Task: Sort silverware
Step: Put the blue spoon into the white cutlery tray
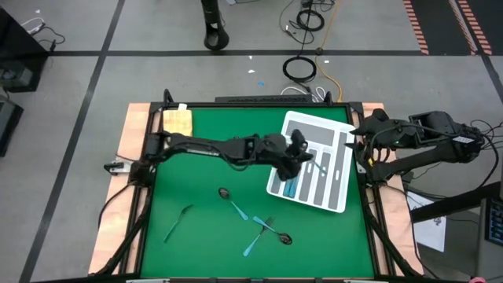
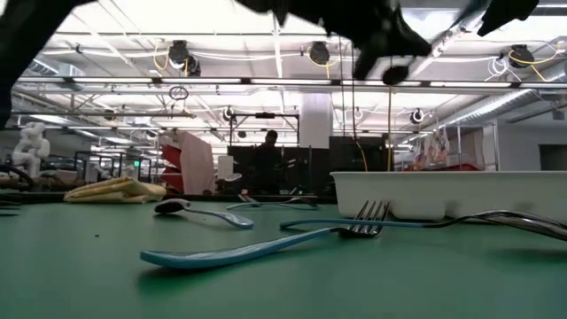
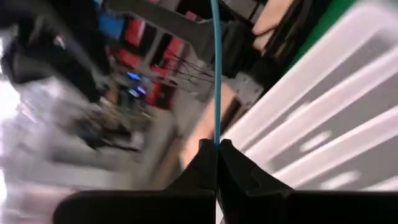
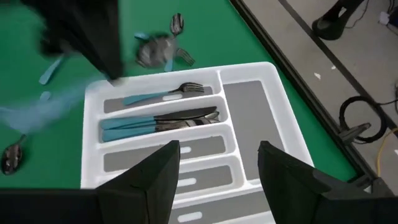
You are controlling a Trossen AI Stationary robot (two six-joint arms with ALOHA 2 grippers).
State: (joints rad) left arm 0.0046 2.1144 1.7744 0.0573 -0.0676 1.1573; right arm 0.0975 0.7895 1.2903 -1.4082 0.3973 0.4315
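A: Far left corner of the green tabletop point(image 1: 204, 236): tan folded cloth point(image 1: 178, 120), just sitting there. Left-near area: a lone fork point(image 1: 178, 222) with a light-blue handle, lying flat.

B: Then a spoon point(image 1: 233, 201) a bit right of that fork, and nearer the front edge a crossed pair of pieces point(image 1: 267, 233), touching where they overlap. Can't tell fork from spoon on every one from above. From table level, a fork point(image 2: 266, 245) up close with tines pointing right.

A: Left gripper point(image 1: 292, 163) reached across to the near-left edge of the white tray point(image 1: 339, 161), right of centre. Fingers point(image 3: 233, 171) clenched on a thin light-blue handle point(image 3: 216, 74), sticking straight out from the tips. Head end blurred but dark and rounded, so it's a spoon.

B: Inside the tray: a fork point(image 4: 163, 94) alone in one slot, knives point(image 4: 158, 122) stacked together in the next slot over. Other long slots showing only grey liner. Wide compartment across the end, same grey liner.

A: Right gripper point(image 4: 217, 163) hanging above the tray's right side, fingers spread apart, gripping nothing. Right arm parked over the right edge of the tabletop.

B: Floor past the far edge: coiled black cable point(image 1: 299, 68).
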